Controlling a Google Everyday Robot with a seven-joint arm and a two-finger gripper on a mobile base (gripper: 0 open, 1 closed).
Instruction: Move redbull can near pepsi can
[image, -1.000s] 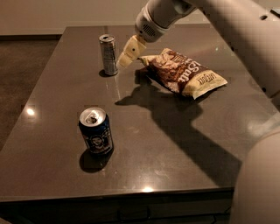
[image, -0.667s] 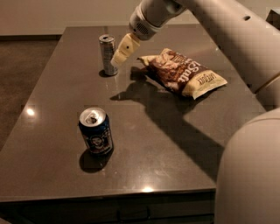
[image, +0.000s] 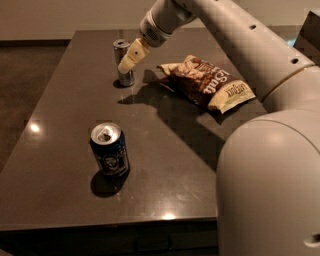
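The redbull can (image: 125, 77), tall, slim and silver, stands upright at the far left of the dark table (image: 180, 165). My gripper (image: 128, 59) reaches in from the upper right and sits right against the can's right side, overlapping its upper body. The pepsi can (image: 109, 151), short and dark blue with an opened silver top, stands upright nearer the table's front left, well apart from the redbull can.
A brown and cream chip bag (image: 209, 83) lies flat to the right of the redbull can. My arm (image: 235, 40) spans the upper right and its bulky base (image: 270, 185) fills the lower right. The floor lies beyond the table's left edge.
My gripper has moved left from beside the chip bag to the redbull can and now overlaps it. Neither can nor the bag has moved.
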